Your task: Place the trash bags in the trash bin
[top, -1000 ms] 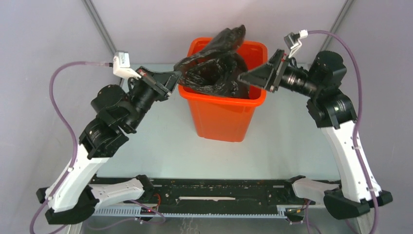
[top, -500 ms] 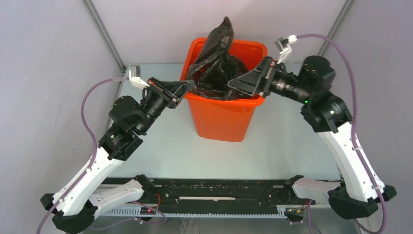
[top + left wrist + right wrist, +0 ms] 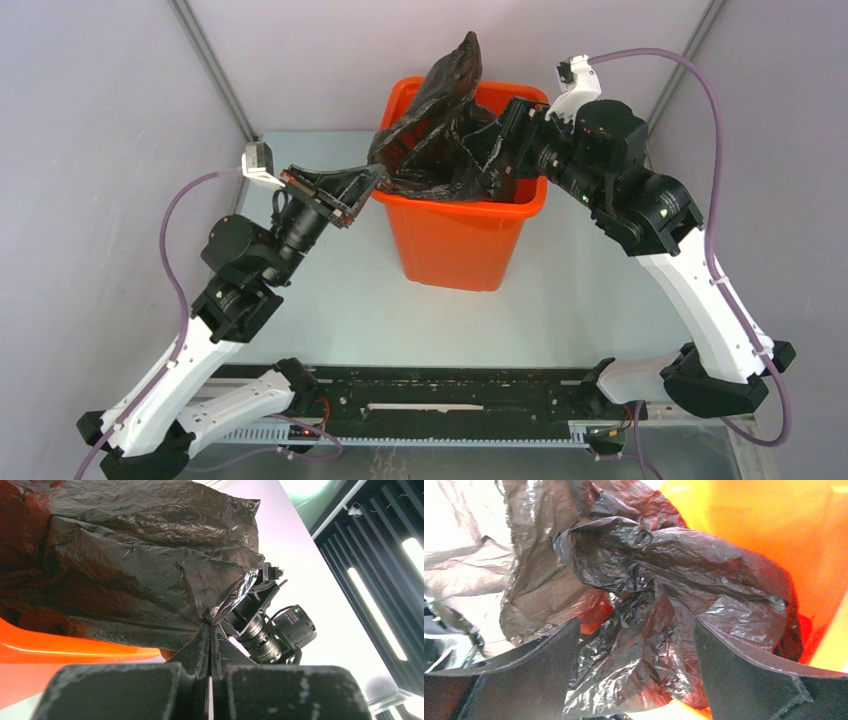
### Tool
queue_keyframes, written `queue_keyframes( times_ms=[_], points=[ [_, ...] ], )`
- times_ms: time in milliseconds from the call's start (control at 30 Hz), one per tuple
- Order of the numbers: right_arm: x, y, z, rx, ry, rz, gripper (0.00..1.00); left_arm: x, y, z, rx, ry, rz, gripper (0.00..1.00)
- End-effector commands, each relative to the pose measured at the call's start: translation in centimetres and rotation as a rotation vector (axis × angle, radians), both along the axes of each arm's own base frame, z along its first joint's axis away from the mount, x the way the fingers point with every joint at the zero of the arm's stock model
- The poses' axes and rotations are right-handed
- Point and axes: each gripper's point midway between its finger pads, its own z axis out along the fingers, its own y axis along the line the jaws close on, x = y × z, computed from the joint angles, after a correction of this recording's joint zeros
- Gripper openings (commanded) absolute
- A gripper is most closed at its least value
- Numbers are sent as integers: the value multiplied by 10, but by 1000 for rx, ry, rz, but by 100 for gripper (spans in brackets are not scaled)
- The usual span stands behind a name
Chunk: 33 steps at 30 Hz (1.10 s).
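The trash bags are one crumpled glossy black bag stuffed into the mouth of the orange trash bin, with a peak standing above the far rim. At the bin's left rim my left gripper is shut on a pinched edge of the film; in the left wrist view the bag fans out from the closed tips. My right gripper reaches in over the right rim, open. In the right wrist view its fingers stand wide apart, with bunched bag between them and the bin wall behind.
The bin stands mid-table, close to the back wall. Two slanted frame posts rise at the back corners. Purple cables loop from both wrists. A black rail with the arm bases runs along the near edge.
My right arm has turned its gripper over the bin mouth and shifted it slightly toward the back wall. The left gripper, still shut on the film, has shifted slightly toward the bin's rim. The bag's peak now stands upright.
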Motion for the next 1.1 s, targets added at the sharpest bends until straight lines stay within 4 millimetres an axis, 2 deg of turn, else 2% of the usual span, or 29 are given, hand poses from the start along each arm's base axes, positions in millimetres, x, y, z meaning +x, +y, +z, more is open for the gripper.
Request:
queue_keyframes(
  times_ms=[0,67,133,200,300,333,367,500,633,700,833,1000,1067],
  points=[
    [18,-6,2,-111,-77,-88,93,-3,0,2,-11,-10,-15,0],
    [19,6,3,-147,-96,-76,88,-1,-2,3,-8,-12,-27,0],
    [19,4,8,-176,-96,-113,80,0,-2,0,10,10,-30,0],
    [11,-2,19,-172,-108,-123,66,4,5,-8,18,63,-10,0],
    [-7,-12,17,-141,-78,-117,16,12,14,-24,-8,131,15,0],
    [-14,-16,14,-124,-52,-114,7,14,17,-29,-20,149,22,0],
    [-23,-20,10,-106,-25,-106,2,15,20,-33,-32,165,31,0],
    [-76,-35,-1,-3,86,-44,0,18,35,-46,-90,202,69,0],
    [-125,-25,-13,135,162,131,7,23,43,-55,-115,215,77,0],
    [-143,-15,-30,194,212,206,11,20,40,-57,-110,216,53,0],
    [-161,-4,-70,251,313,261,13,16,39,-62,-110,219,33,0],
    [-164,-19,-98,160,338,198,12,9,39,-75,-97,235,23,0],
    [-165,-25,-116,73,353,188,17,8,39,-85,-90,252,20,0]
  ],
)
